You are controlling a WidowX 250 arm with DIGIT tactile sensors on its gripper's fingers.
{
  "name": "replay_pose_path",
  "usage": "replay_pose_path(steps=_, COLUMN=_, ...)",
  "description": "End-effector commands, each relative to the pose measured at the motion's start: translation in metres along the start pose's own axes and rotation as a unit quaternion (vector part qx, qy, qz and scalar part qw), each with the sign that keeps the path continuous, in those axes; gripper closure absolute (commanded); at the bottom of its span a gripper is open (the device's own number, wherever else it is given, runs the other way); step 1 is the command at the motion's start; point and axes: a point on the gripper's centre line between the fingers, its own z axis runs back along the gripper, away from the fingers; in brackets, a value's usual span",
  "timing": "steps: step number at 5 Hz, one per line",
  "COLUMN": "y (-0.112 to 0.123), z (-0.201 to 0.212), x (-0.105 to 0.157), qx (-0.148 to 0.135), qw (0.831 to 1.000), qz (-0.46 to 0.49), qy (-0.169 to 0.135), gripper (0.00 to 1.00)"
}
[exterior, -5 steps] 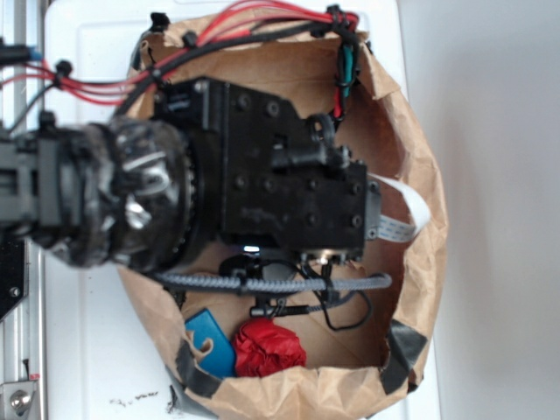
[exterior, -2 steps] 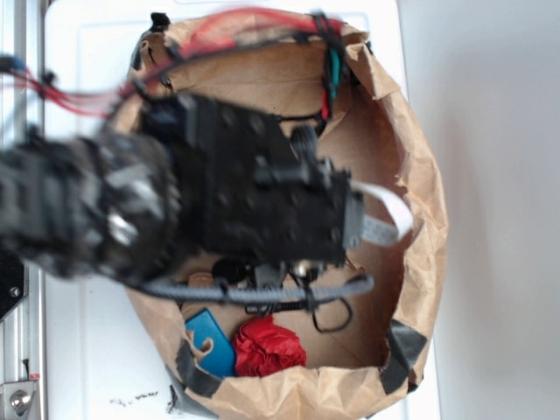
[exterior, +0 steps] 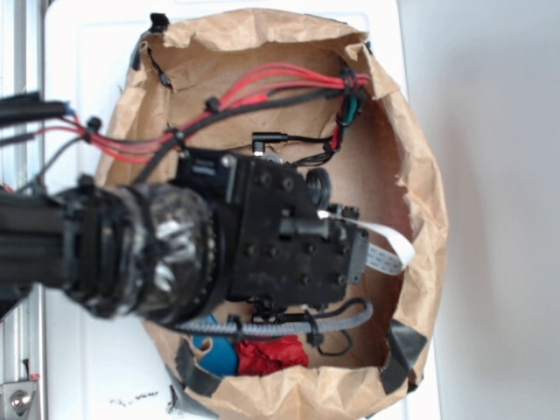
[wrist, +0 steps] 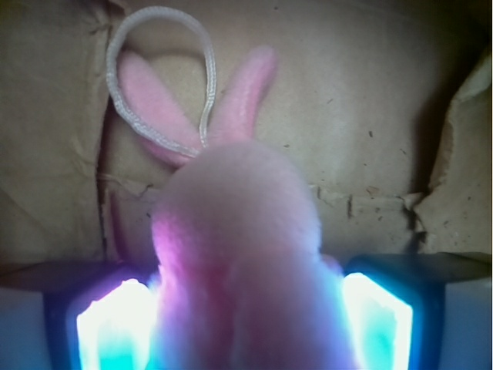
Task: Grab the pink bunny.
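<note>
In the wrist view the pink bunny (wrist: 239, 231) fills the middle, soft and light pink. Its two long ears and a pale cord loop (wrist: 162, 77) point up against the brown paper floor. My gripper (wrist: 243, 316) is shut on it: the two glowing fingers (wrist: 115, 324) press against its body from left and right. In the exterior view the black wrist and arm (exterior: 280, 245) reach into the bag from the left and hide both the jaws and the bunny.
A brown paper bag (exterior: 424, 227) with tall crumpled walls surrounds the arm on a white surface. A red ruffled fabric ball (exterior: 271, 354) and a blue object (exterior: 214, 350) lie at its near edge, partly under the arm. Red and black cables (exterior: 262, 92) cross the far side.
The arm has shifted toward the near edge of the bag, now covering part of the red ball and the blue object. More of the far bag floor and cables shows.
</note>
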Motion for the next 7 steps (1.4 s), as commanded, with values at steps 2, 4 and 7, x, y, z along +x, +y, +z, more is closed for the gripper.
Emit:
replay_pose_path(steps=2, y=0.003, z=0.011, x=0.002, qx=-0.015, qw=1.0, qz=0.022, qy=-0.016, gripper=1.0)
replay_pose_path(steps=4, y=0.021, z=0.021, x=0.026, qx=-0.022, qw=0.996, qz=0.082, qy=0.0, gripper=1.0)
replay_pose_path(steps=7, y=0.082, z=0.114, x=0.007, qx=-0.089, qw=0.986, qz=0.137, qy=0.012, gripper=1.0)
